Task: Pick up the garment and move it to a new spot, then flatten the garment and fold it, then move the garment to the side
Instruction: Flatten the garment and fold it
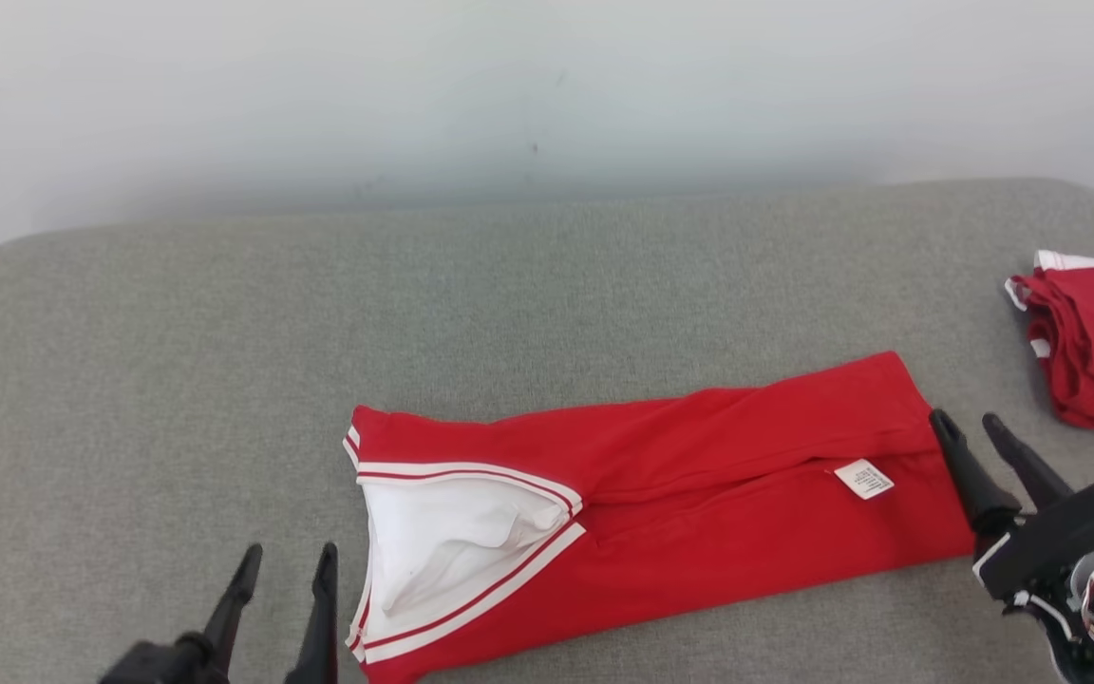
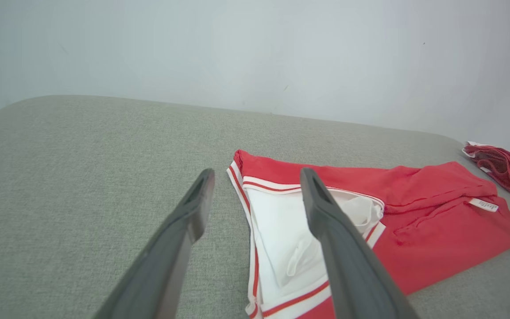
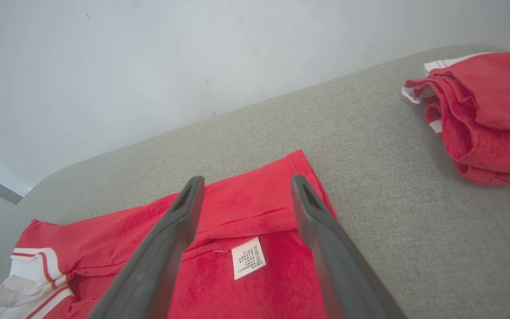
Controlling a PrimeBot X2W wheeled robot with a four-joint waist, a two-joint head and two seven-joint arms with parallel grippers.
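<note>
The garment (image 1: 680,494) is red with white, red-striped trim and a white inner lining. It lies folded into a long strip on the grey surface, its white care label (image 1: 863,478) up near the right end. My left gripper (image 1: 286,560) stands open just left of the trimmed end, empty. My right gripper (image 1: 974,432) stands open at the strip's right end, empty. In the left wrist view the open fingers (image 2: 193,208) frame the garment (image 2: 436,221). The right wrist view has the garment (image 3: 246,208) and its label (image 3: 248,258) between the open fingers (image 3: 184,212).
A second red garment (image 1: 1093,342) with white trim lies bunched at the right edge of the grey padded surface (image 1: 224,332). A pale wall (image 1: 509,95) stands behind the surface's far edge. Bare grey fabric stretches to the left and behind the strip.
</note>
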